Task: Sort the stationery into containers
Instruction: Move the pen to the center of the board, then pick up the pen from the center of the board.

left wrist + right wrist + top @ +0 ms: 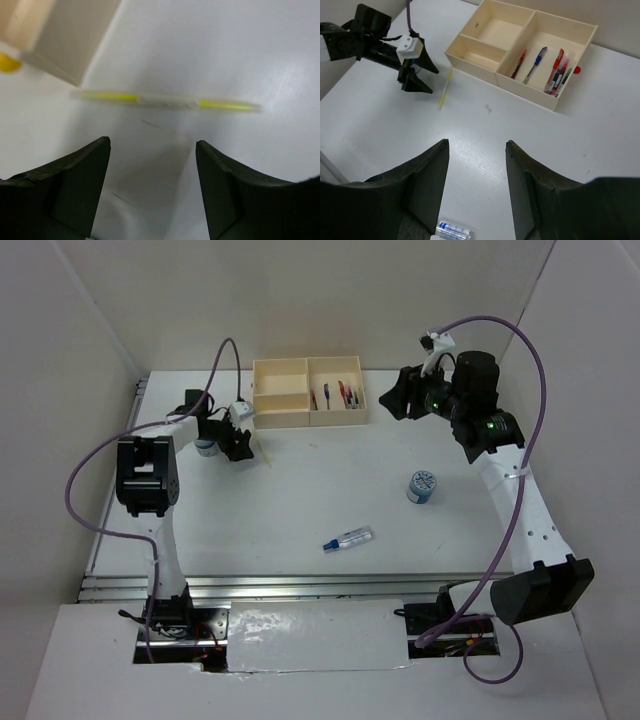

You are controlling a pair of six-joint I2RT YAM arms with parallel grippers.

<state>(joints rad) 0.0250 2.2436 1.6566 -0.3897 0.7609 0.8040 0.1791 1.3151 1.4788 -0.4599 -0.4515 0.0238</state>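
The cream-yellow box (282,418) stands at the back; its large right section holds several red and blue pens (340,395), also seen in the right wrist view (555,70). A thin clear-yellow pen (262,440) lies on the table just off the box's front left corner, and shows in the left wrist view (165,100). My left gripper (243,445) is open and empty, right beside that pen (445,89). My right gripper (392,400) is open, empty and held high. A clear tube with a blue end (348,538) and a blue-and-white cylinder (422,486) lie on the table.
A second small blue-and-white round thing (205,448) sits partly hidden behind the left arm. The box's two smaller left sections (485,40) look empty. White walls close in the table on three sides.
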